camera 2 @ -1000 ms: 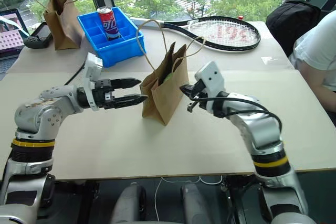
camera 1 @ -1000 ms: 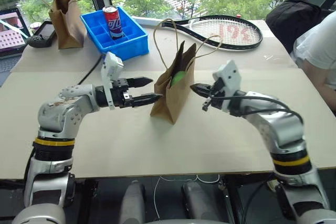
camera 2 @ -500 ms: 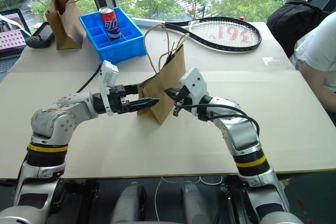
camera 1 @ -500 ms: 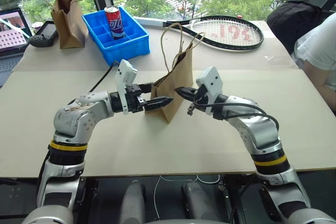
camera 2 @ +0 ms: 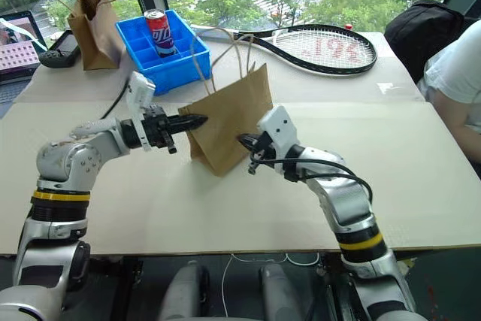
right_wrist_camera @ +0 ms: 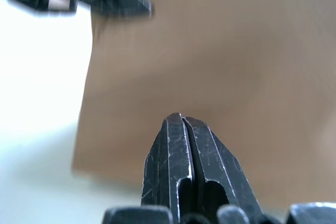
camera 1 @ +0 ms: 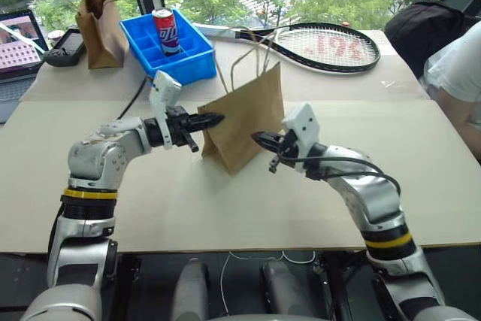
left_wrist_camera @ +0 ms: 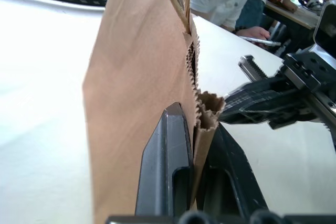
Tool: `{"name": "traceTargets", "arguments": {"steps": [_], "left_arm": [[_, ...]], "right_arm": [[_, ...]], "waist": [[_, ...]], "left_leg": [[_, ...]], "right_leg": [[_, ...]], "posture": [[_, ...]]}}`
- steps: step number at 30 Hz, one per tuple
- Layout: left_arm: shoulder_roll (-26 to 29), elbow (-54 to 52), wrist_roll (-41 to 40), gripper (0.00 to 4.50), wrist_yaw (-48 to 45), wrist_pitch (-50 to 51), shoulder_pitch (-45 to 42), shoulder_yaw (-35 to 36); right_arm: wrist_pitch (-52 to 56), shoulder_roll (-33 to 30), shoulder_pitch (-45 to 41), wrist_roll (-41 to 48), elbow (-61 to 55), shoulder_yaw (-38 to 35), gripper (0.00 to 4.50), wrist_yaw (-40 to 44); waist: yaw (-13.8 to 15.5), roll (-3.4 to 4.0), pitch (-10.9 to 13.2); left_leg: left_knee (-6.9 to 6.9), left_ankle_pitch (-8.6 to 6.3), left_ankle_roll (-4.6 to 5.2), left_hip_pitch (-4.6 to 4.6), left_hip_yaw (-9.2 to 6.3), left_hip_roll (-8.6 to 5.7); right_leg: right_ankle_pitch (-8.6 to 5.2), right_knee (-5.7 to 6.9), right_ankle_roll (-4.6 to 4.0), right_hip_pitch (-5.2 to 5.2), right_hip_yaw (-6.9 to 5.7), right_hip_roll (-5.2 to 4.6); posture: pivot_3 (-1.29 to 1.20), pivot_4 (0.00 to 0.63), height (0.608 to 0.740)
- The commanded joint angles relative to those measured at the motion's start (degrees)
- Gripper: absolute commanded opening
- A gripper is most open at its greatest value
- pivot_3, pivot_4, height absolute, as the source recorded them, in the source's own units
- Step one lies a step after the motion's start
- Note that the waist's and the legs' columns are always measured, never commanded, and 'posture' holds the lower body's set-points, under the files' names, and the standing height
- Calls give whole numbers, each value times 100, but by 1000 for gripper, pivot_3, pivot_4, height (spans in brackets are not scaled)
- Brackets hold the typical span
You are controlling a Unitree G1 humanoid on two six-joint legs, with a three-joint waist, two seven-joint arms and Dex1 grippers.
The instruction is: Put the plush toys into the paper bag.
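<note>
The wide brown paper bag [camera 1: 244,122] stands in the middle of the table with its handles up and its broad side toward me. My left gripper [camera 1: 214,119] is shut on the bag's left rim; in the left wrist view its fingers [left_wrist_camera: 169,145] pinch the folded, serrated edge of the bag [left_wrist_camera: 142,77]. My right gripper [camera 1: 258,138] is shut on nothing, its tip at the bag's lower right side, and the right wrist view has it [right_wrist_camera: 181,116] close against the brown paper [right_wrist_camera: 236,66]. The plush toys are hidden.
At the back left stand a narrower, darker paper bag [camera 1: 98,16] and a blue bin [camera 1: 188,54] holding a drink can [camera 1: 161,31]. A tennis racket [camera 1: 323,43] lies behind the bag. A backpack [camera 1: 428,24] and a person's white sleeve [camera 1: 458,65] are at the right.
My left gripper has gone from open to shut on the bag's rim. The bag has turned so its broad side faces me. My right gripper has moved left and down a little.
</note>
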Motion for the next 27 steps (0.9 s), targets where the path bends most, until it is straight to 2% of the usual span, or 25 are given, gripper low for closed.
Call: {"name": "traceTargets", "arguments": {"steps": [1, 4, 9, 12, 16, 19, 21, 22, 23, 24, 25, 27], "left_arm": [[258, 257, 91, 67, -1055, -635, -371, -88], [503, 643, 231, 67, -2142, -1116, -711, -311], [638, 1207, 537, 67, -3471, -1825, -1077, -692], [674, 1523, 614, 67, -3730, -2359, -1141, -972], [797, 1760, 455, 67, -3736, -2397, -1233, -1322], [771, 2154, 691, 67, -3736, -2290, -1376, -1481], [794, 2331, 644, 711, -3736, -1979, -1500, -1541], [844, 2335, 613, 752, -3736, -1898, -1519, -1572], [932, 2268, 563, 1057, -3736, -1829, -1494, -1567], [1032, 2175, 503, 1603, -3736, -1767, -1452, -1564], [1120, 2083, 462, 1707, -3736, -1711, -1401, -1518], [1308, 1888, 342, 2429, -3736, -1522, -1297, -1425]], "right_arm": [[480, -835, 485, 387, -751, -771, 0, 404], [602, -1493, 971, 496, -875, -1411, 0, 612], [557, -1983, 1467, 549, -764, -2075, 0, 706], [572, -2071, 1558, 576, -769, -2185, 0, 669], [598, -2096, 1549, 615, -798, -2170, 0, 629], [645, -2095, 1465, 636, -803, -2117, 0, 575], [646, -2113, 1423, 629, -764, -2092, 0, 568], [641, -2126, 1404, 632, -738, -2092, 0, 577], [633, -2152, 1388, 647, -703, -2101, 0, 611], [624, -2170, 1375, 668, -670, -2114, 0, 645], [609, -2187, 1366, 679, -633, -2118, 0, 679], [582, -2235, 1367, 707, -588, -2091, 0, 779]], "waist": [[18, 0, 0], [49, 0, 1], [29, 0, 1], [-29, 0, 1], [-68, 0, 2], [-65, 0, 2], [-58, -1, 2], [-58, -1, 2], [-57, -1, 2], [-57, -1, 2], [-64, 0, 3], [-79, 1, 4]], "left_leg": [[0, 0, 0, -3, -2, -6], [0, 0, 0, -5, -2, -7], [-1, 0, 0, 0, 0, -6], [-2, 0, 1, 9, -1, -6], [-2, 0, 1, 6, -3, -6], [-2, 0, 1, 6, -4, -5], [-1, 0, 1, 6, -5, -6], [-1, 0, 1, 5, -5, -6], [0, 0, 1, 5, -5, -6], [0, 0, 1, 5, -5, -6], [-1, 0, 1, 5, -5, -6], [-3, 0, 1, 4, -5, -5]], "right_leg": [[-1, -2, -1, 0, 2, -1], [-5, -5, 5, -1, 2, -1], [-13, -5, 13, -1, 6, -1], [-16, -4, 17, 6, 6, 0], [-16, -2, 17, 6, 6, 0], [-17, -2, 17, 6, 5, 0], [-17, -2, 18, 7, 4, 0], [-17, -3, 19, 7, 4, 0], [-17, -3, 19, 7, 4, 0], [-18, -3, 20, 7, 4, 0], [-18, -3, 20, 7, 4, 0], [-18, -3, 19, 4, 5, 0]], "posture": [[0, 150, 659], [0, 150, 659], [0, 150, 659], [0, 150, 659], [0, 150, 659], [0, 150, 659], [0, 150, 659], [0, 150, 659], [0, 150, 659], [0, 150, 659], [0, 150, 659], [0, 150, 659]]}}
